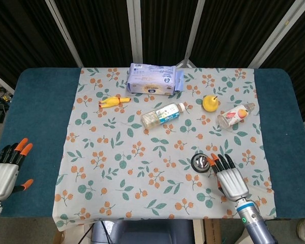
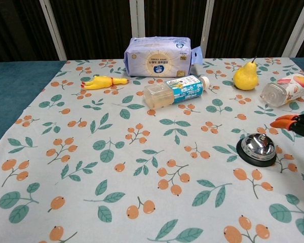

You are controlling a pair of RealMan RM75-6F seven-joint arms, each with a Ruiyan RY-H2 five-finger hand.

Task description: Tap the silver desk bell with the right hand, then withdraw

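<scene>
The silver desk bell (image 1: 200, 162) (image 2: 258, 146) on its black base stands on the floral cloth, near the front right. My right hand (image 1: 228, 177) is just right of the bell, fingers spread and holding nothing, with its orange fingertips (image 2: 282, 121) level with the bell's right side and slightly above it. Only those fingertips show at the right edge of the chest view. My left hand (image 1: 6, 171) hovers open at the front left over the blue table edge, far from the bell.
Further back on the cloth (image 1: 117, 152) lie a clear bottle (image 1: 163, 114), a yellow pear (image 1: 210, 103), a second bottle (image 1: 236, 115), a rubber chicken (image 1: 113, 101) and a wipes pack (image 1: 153, 79). The table's front edge is just behind my right wrist.
</scene>
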